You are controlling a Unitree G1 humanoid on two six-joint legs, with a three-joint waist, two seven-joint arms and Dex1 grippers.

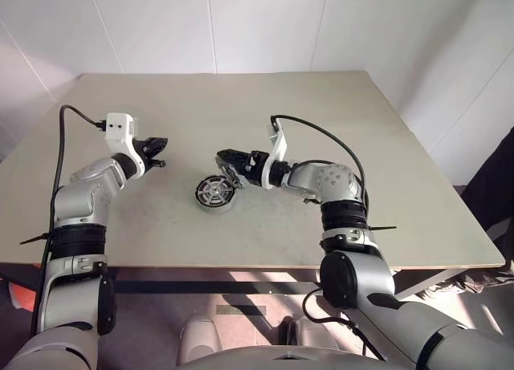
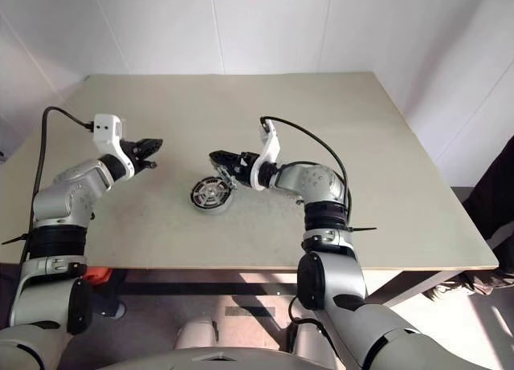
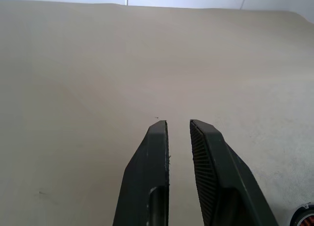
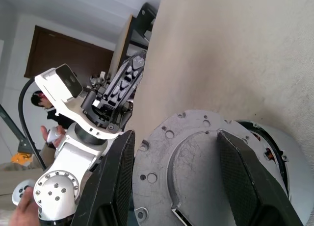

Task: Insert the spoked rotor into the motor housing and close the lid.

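Worktop (image 1: pixel 385 145): pale beige, bare apart from the parts near its middle, a little toward the front edge.

Motor housing (image 1: pixel 215 193): lies flat on the worktop, dark rim, pale spokes and hub showing inside it from above. In the left wrist view a sliver of copper-red winding shows at the frame's corner.

Right gripper (image 4: pixel 176 162): held just above and beside the housing, toward the worktop's right side, pointing left. Its two black fingers (image 4: pixel 115 182) clasp the lid (image 4: pixel 196 167), a grey metal disc with small holes and a raised centre, tilted on edge. Housing rim visible just behind the lid.

Left gripper (image 1: pixel 159 154): well apart from the housing, toward the left edge, raised off the surface. Fingers (image 3: pixel 152 177) nearly together, a narrow gap between them, grasping nothing.

A person stands beyond the table in the right wrist view.
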